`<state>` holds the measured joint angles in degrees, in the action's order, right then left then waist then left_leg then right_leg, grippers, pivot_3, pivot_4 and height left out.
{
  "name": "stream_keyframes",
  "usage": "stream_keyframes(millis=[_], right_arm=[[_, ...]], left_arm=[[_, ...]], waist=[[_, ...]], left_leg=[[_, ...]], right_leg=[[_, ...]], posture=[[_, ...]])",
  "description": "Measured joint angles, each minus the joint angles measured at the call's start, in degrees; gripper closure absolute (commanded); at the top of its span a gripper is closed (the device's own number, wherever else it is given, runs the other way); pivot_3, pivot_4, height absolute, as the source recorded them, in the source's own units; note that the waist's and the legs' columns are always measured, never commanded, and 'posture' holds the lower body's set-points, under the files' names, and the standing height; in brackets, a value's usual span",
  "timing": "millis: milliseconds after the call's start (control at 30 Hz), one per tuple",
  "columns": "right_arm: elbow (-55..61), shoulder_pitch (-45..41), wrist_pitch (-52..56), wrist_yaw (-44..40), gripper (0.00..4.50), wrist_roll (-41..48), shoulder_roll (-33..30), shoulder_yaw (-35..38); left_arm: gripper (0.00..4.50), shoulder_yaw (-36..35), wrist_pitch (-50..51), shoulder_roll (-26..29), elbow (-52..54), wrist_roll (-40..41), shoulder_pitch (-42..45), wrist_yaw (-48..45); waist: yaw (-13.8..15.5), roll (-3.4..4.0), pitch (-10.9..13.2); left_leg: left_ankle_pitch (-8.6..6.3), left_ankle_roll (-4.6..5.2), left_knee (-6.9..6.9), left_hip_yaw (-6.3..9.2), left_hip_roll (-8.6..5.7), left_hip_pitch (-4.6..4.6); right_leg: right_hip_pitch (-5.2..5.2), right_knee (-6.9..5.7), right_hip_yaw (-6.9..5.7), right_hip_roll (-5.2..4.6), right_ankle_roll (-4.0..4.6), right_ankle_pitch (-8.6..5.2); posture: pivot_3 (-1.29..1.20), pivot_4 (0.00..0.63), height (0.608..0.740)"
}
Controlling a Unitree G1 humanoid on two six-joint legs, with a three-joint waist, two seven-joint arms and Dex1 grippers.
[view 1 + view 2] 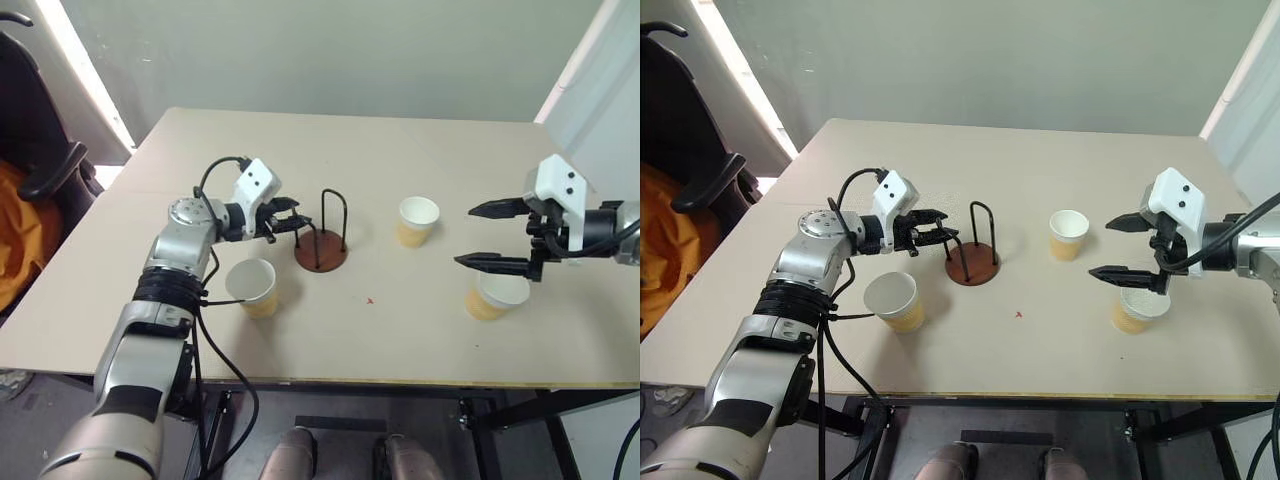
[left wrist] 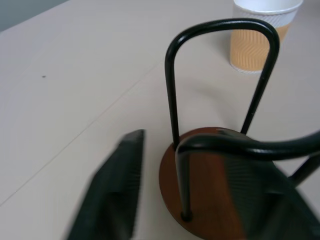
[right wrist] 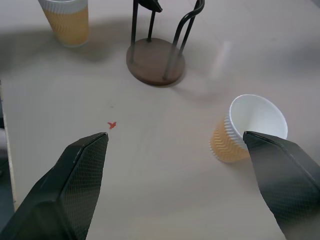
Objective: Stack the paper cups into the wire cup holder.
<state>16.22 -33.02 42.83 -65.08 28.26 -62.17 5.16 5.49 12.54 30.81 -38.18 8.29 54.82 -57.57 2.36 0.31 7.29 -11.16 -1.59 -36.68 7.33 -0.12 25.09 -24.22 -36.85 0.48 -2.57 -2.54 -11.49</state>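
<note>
Smooth beige table [image 1: 420,330]: ribbed tapered paper cups [image 1: 417,221], wire cup holder [image 1: 322,240].

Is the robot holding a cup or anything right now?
No cup. The left tool is closing around a wire loop of the wire cup holder; grip unclear. The right tool is open, empty.

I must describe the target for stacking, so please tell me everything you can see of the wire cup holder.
The wire cup holder stands upright on the table: a round reddish-brown base, wood-like, with thin black wire loops rising from it. It is empty. The left gripper is at one loop, a finger on either side. The three paper cups stand apart from it.
</note>
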Motion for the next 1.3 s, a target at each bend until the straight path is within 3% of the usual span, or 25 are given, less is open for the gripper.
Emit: stream_keyframes(millis=[133, 433, 600, 833, 1200, 1300], right_arm=[[0.01, 0.04, 0.0, 0.19, 0.0, 0.0, -0.35, 0.36], [0.34, 3.12, -0.05, -1.95, 0.0, 1.24, -2.8, 0.73], [0.84, 10.88, -0.5, -8.16, 0.0, 2.69, -8.06, 4.28], [7.16, 16.22, 0.25, -8.77, 0.0, 5.49, -8.18, 6.55], [9.42, 15.72, 1.36, -5.2, 0.0, 8.16, -7.63, 6.99], [9.41, 15.63, 1.36, -4.85, 0.0, 8.19, -7.63, 6.99]], left_arm=[[4.49, -0.2, 0.03, -0.27, 0.0, 0.07, 0.01, -0.59], [4.49, -0.33, 3.53, -1.52, 2.43, 2.2, 0.57, -5.43], [4.49, 0.28, 9.39, -0.37, 15.08, 6.0, 0.42, -12.03], [4.49, 5.14, 12.86, -1.85, 27.17, 7.26, -6.03, -13.55], [4.49, 9.01, 12.0, -5.04, 26.83, 4.49, -7.52, -9.87], [3.62, 9.4, 14.56, -4.99, 26.87, 5.13, -7.52, -11.4]], waist=[[0.08, 0.0, 0.0], [0.19, -0.02, 0.01], [0.64, -0.03, 0.02], [0.64, -0.04, 0.01], [0.52, -0.07, 0.03], [0.53, -0.07, 0.03]], left_leg=[[-0.01, 0.03, -0.17, 0.0, -0.03, 0.03], [-0.02, 0.05, -0.35, -0.02, -0.06, 0.17], [0.04, -0.1, -0.46, -0.09, -0.18, 0.36], [-0.08, 0.08, -0.52, -0.66, -0.26, 0.11], [-0.5, 0.83, -0.93, -0.66, -0.24, -0.04], [-0.5, 0.83, -0.93, -0.66, -0.24, -0.04]], right_leg=[[0.04, 0.01, 0.06, 0.0, -0.09, 0.01], [0.05, 0.06, 0.15, 0.01, -0.23, 0.02], [0.03, 0.13, 0.29, 0.04, -0.47, -0.12], [0.05, 0.02, 1.15, 0.1, -0.93, -0.29], [0.31, 0.03, 1.25, 0.09, -0.99, -0.29], [0.31, 0.03, 1.25, 0.1, -0.99, -0.29]], posture=[[0.0, 0.15, 0.74], [0.0, 0.15, 0.74], [0.0, 0.15, 0.74], [0.0, 0.15, 0.74], [0.0, 0.15, 0.74], [0.0, 0.15, 0.74]])
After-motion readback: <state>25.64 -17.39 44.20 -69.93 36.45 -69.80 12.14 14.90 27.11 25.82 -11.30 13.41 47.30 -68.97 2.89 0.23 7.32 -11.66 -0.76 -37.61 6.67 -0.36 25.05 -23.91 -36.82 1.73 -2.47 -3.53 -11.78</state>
